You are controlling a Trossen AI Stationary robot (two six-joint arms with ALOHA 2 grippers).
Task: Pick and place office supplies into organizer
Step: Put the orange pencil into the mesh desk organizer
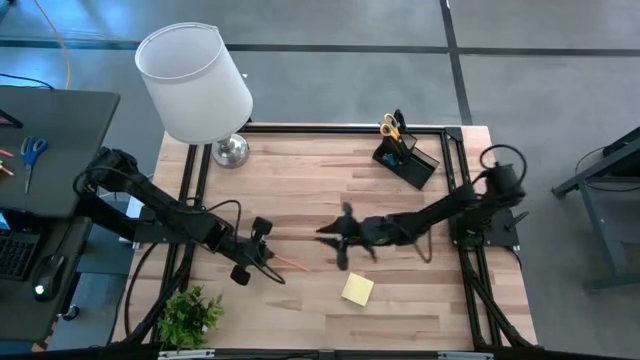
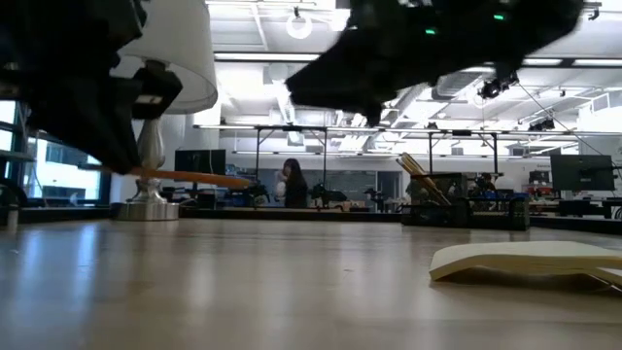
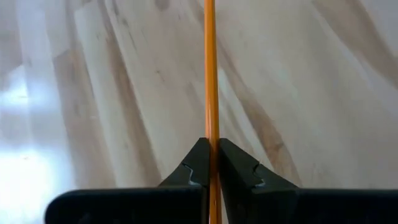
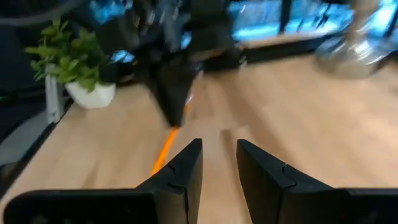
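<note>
My left gripper (image 1: 262, 252) (image 3: 211, 148) is shut on a thin orange pencil (image 1: 290, 264) (image 2: 190, 177) at the table's near left. My right gripper (image 1: 335, 238) (image 4: 219, 155) hovers open at mid-table with nothing between its fingers. It faces the left gripper and the pencil (image 4: 165, 146). A yellow sticky-note pad (image 1: 357, 289) (image 2: 525, 258) lies flat on the table near the front edge. The black organizer (image 1: 408, 162) stands at the far right with yellow-handled scissors (image 1: 390, 126) upright in it. My left gripper pinches the pencil's shaft (image 3: 210, 127) between its two fingertips. The fingers slant down from the table's left and meet the pencil at an angle, which sticks out ahead of them toward the right. The pencil (image 2: 209, 178) is about level, clear of the table.
A white lamp (image 1: 195, 85) with a chrome base (image 1: 230, 150) stands at the far left corner. A small potted plant (image 1: 190, 315) sits at the near left corner. Bare wood lies between the pad and the organizer. A side desk (image 1: 50, 150) with blue scissors is off the table's left.
</note>
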